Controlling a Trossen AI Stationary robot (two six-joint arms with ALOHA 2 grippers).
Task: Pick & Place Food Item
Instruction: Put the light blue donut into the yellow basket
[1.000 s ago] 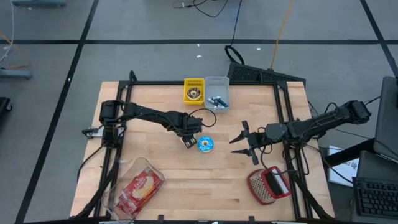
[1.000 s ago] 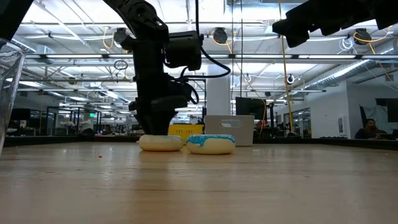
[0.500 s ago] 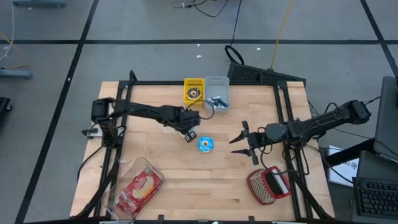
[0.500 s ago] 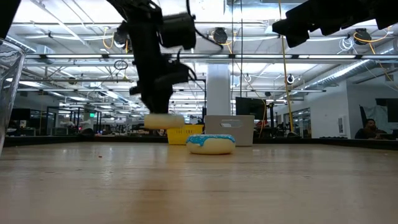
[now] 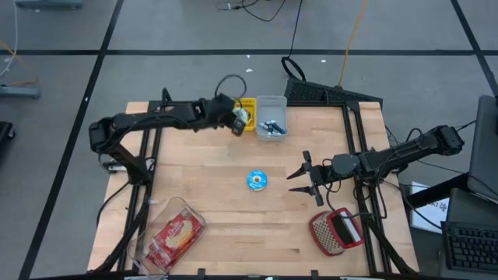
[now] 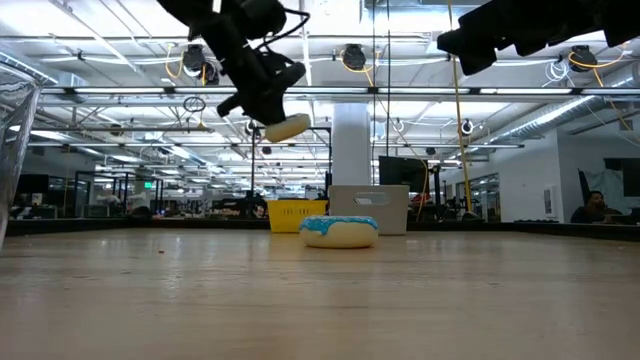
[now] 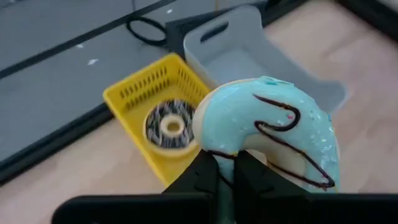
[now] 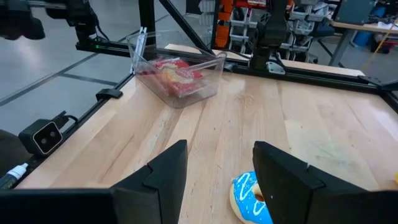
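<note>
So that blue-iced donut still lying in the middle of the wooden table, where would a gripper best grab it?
Probably from straight above. The blue-iced donut lies flat on the wooden table, hole upward, so one finger could drop into the hole and the other outside the ring, pinching one side. The left gripper holds a pale-blue donut in much that way.

We lose the lower rim of the pale blue donut [image 7: 267,134] behind the left gripper [image 7: 225,176] clamped on it, and the wrist view's bottom edge cuts those fingers off. Beyond the gripper, the donut hides the near corner of the yellow basket [image 7: 134,99] and part of the grey bin [image 7: 249,53]. Under the right gripper [image 8: 214,168], the second blue donut [image 8: 249,198] is half cut off. The grey bin's contents [image 5: 271,127] look like markers in the high view.
</note>
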